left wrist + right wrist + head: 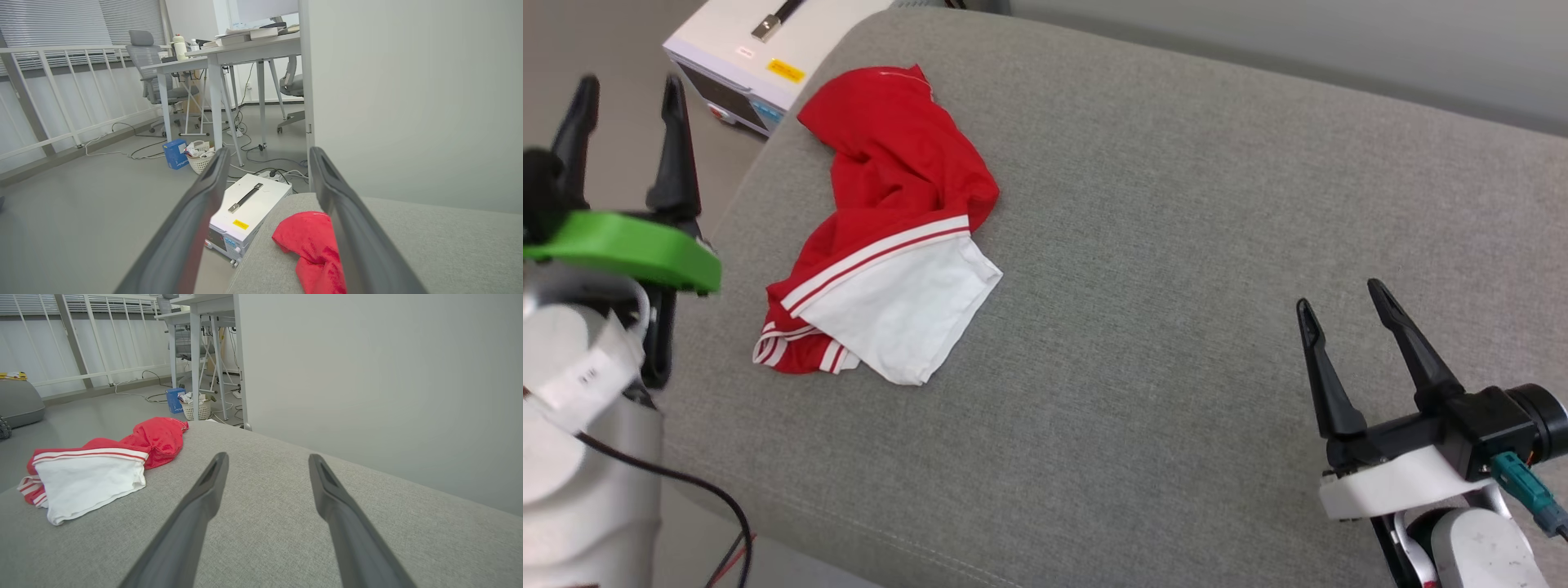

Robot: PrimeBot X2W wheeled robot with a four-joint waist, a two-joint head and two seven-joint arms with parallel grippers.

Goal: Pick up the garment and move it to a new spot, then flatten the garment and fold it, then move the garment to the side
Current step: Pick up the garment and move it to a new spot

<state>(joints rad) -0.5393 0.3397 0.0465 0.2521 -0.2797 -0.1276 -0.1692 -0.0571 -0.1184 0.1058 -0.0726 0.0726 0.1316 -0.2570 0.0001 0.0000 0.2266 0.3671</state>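
On the grey cushion, toward its far-left corner, the garment lies crumpled in a heap. Red body bunched at the far end, white sleeve with striped trim at the near end. No print readable.

Progress: nothing done as far as I can judge. Not picked up, not moved, not flattened, not folded. All steps left, first being the pick.

Left gripper: jaws wide apart, holding nothing, raised off the cushion's left edge over the floor, just beside the garment but not touching. In its wrist view the red cloth shows mostly in the gap between the two fingers, beyond them, its right edge hidden behind the right-hand one.

Right gripper: jaws wide apart, empty, above the near-right part of the cushion, well apart from the garment.

Edges: the garment's far end is close to the rounded left-far edge. Past that edge a white box stands on the floor, so a pull to the left would likely drag the cloth off. The far edge meets a pale wall, which limits reach on that side. The near edge has a seam; floor lies below it.

Open room: a broad bare stretch in the middle and on the right of the cushion, which looks ample for laying the garment out flat and for folding. The left side is tight.
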